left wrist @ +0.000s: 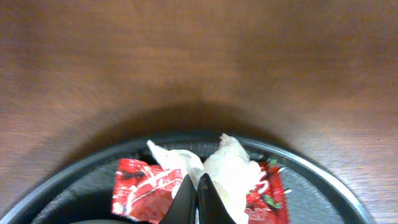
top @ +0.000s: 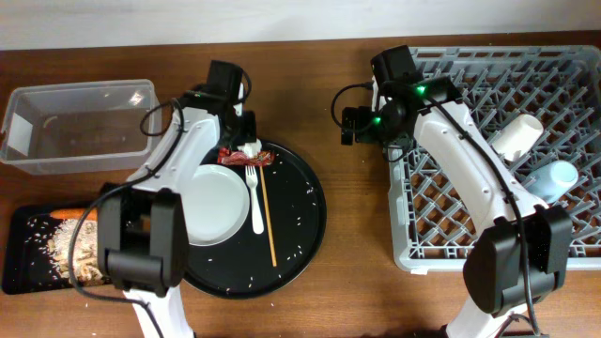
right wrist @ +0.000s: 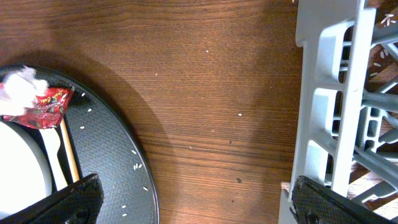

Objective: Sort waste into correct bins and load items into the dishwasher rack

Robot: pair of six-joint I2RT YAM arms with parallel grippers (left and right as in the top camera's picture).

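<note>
From overhead, the left gripper (top: pixel 248 141) is at the far rim of the round black tray (top: pixel 305 235), lifting the crumpled white tissue (top: pixel 250 147) off the red snack wrapper (top: pixel 235 158). The clear tub (top: pixel 75 127) is well apart, so a weak hold could drop the tissue on the table along the way. In the left wrist view the fingertips (left wrist: pixel 186 198) are pressed nearly together, seemingly pinching a tissue fold. The wrapper lies below it on the tray, clear of the tissue. The right wrist view shows the right gripper (right wrist: pixel 199 205) spread wide and empty over bare wood beside the dishwasher rack (right wrist: pixel 329 93), clear of the left arm's likely path.
</note>
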